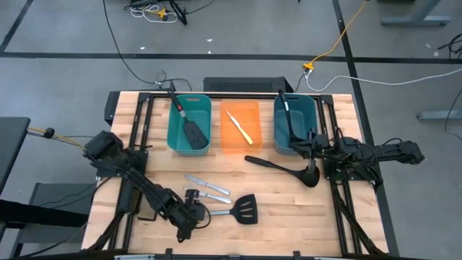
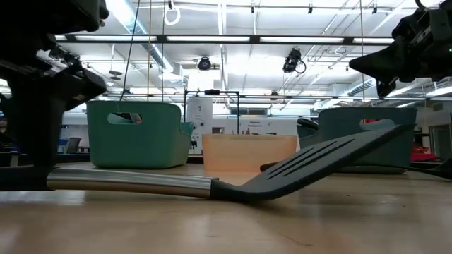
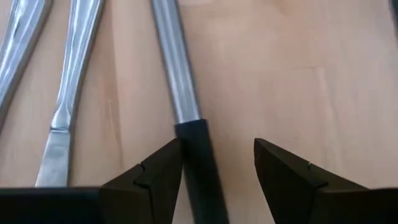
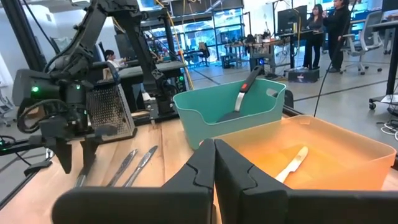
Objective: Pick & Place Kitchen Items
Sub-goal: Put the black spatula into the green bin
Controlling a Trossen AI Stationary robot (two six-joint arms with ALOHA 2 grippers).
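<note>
Left hand (image 1: 193, 214): fingers wide, straddling the steel handle of the near spatula (image 1: 242, 209), not clamped; close to the desk's (image 1: 289, 231) near edge.
Right hand (image 1: 312, 146): pinched shut, empty, by the right teal bin (image 1: 294, 124).
Silver knives (image 1: 208, 186): just left of the spatula, flat.
Ladle (image 1: 285, 170): loose, mid-desk.
Yellow knife (image 1: 240, 127): in the orange bin (image 1: 240, 141).
Second spatula (image 1: 189, 123): in the left teal bin (image 1: 189, 148).
Open room: bare wood right of the near spatula.

My left gripper (image 1: 189, 214) sitting low at seven o'clock, fingers (image 3: 149, 180) spread apart, my right gripper (image 1: 312, 144) waiting at three o'clock, fingers pressed together.
</note>
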